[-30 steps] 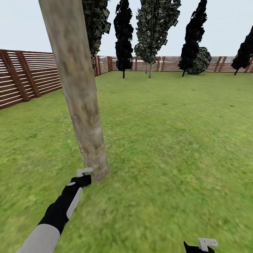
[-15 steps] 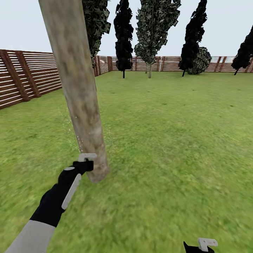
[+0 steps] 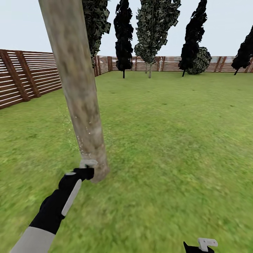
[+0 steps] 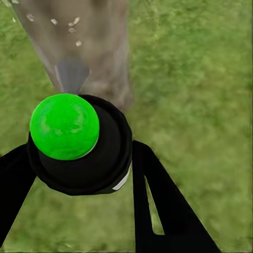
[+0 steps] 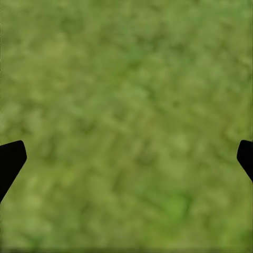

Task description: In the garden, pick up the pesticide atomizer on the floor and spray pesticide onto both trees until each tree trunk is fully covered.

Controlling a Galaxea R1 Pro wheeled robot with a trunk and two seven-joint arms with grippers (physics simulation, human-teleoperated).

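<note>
My left gripper clasped the pesticide atomizer beside the tree trunk, lower left; my right gripper jaws gaped over lawn.

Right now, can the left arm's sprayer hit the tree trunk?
Probably yes. The left gripper holds the sprayer right beside the trunk, with nothing between them, and white specks already dot the bark.

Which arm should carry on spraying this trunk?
Left. The left gripper holds the pesticide atomizer at the tree trunk; the right gripper hangs open over grass, far off.
</note>
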